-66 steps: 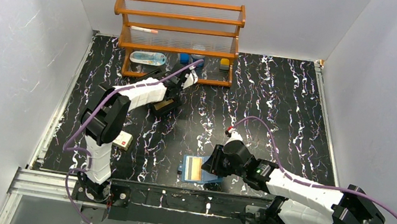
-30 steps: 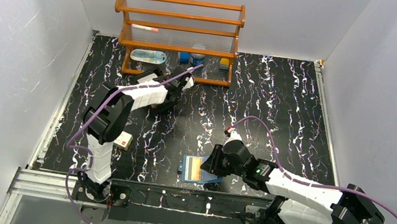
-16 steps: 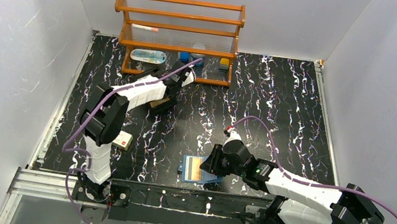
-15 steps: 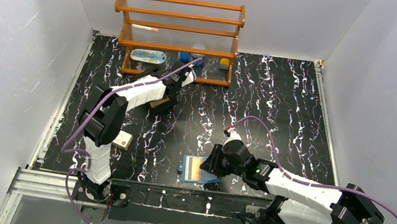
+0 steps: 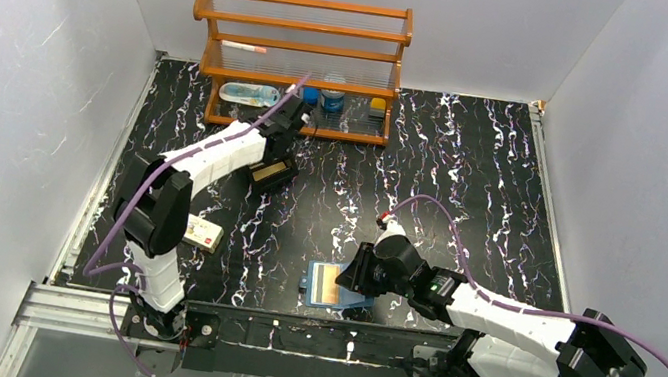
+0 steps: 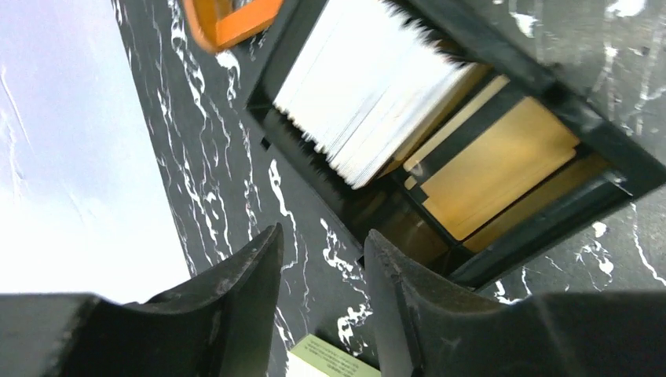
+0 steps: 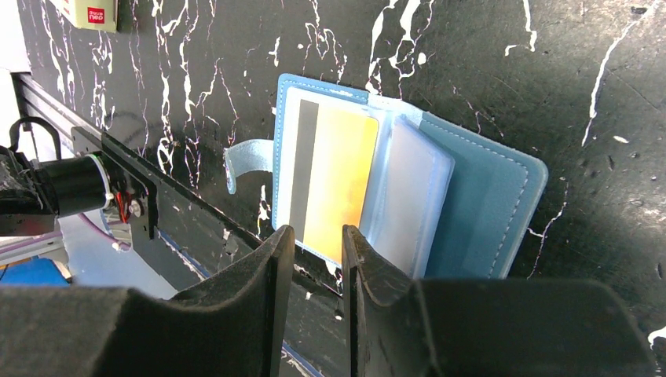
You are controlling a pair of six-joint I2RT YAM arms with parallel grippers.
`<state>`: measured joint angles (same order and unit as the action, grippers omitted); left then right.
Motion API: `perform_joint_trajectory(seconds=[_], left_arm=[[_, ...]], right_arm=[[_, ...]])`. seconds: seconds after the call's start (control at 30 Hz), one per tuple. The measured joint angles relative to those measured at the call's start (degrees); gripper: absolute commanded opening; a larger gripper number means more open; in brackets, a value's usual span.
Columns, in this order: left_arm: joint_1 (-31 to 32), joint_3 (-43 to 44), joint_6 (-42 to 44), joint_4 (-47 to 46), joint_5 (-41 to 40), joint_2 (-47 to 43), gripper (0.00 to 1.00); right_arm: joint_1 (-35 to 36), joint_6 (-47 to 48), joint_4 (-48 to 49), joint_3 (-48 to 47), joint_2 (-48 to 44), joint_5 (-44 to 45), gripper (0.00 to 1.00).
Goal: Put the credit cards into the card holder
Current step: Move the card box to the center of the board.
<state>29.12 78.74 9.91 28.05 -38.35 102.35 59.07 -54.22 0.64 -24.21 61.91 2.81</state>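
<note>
Left tool [image 6: 322, 236]: spread, nothing pinched. Hovering above black two-compartment box [image 6: 550, 90], toward 11 o'clock on tabletop [image 5: 455, 167].

Inside box: credit cards [image 6: 369, 86] in two lots. White stack leaning on edge in compartment at 11 o'clock of wrist view. Tan stack [image 6: 491, 169] lying flat in compartment at 4 o'clock, black divider between the two. Neither stack touched by a finger.

Cream packet with red mark [image 5: 202, 231] at 8 o'clock from box, well apart. Wooden rack [image 5: 302, 47] at 12 o'clock, just behind left tool.

Right tool [image 7: 316, 232]: fingers parted a little, poised over near edge of card holder [image 7: 487, 204]. Not pinching that edge.

Card holder lying open and flat at 6 o'clock on tabletop, close to front edge. Snap tab [image 7: 239, 161] sticking out toward 9 o'clock in wrist view. Yellow card with dark stripe [image 7: 338, 181] seated in sleeve beside tab, clear sleeve at its 3 o'clock.
</note>
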Motion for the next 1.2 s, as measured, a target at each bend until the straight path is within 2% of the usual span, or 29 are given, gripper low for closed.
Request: perform_joint_trajectory(seconds=[0.07,0.2,0.53,0.63,0.77,0.87,1.03,1.2], left_arm=[[-1.3,1.3,-5.4,2.8,-0.7,0.0,0.5],[-3.6,2.9,-14.2,6.0,-0.8,0.0,0.52],[-7.1,3.0,-24.3,9.2,3.1,2.1,0.55],[-7.3,3.0,-25.7,9.4,4.4,2.9,0.45],[-7.4,2.4,-27.5,9.3,7.2,3.5,0.22],[-7.4,1.4,-28.4,8.9,8.5,3.4,0.11],[-8.0,-0.9,-29.9,8.3,9.6,1.0,0.0],[-7.7,-5.5,-31.9,10.8,13.7,-4.1,0.0]], right_arm=[[0.0,0.0,0.0,0.0,0.0,0.0,0.37],[0.0,0.0,0.0,0.0,0.0,0.0,0.37],[0.0,0.0,0.0,0.0,0.0,0.0,0.37],[0.0,0.0,0.0,0.0,0.0,0.0,0.37],[0.0,0.0,0.3,0.0,0.0,-0.1,0.37],[0.0,0.0,0.7,0.0,0.0,-0.2,0.37],[0.0,0.0,1.0,0.0,0.1,-0.7,0.37],[0.0,0.0,2.5,0.0,0.8,-1.9,0.37]])
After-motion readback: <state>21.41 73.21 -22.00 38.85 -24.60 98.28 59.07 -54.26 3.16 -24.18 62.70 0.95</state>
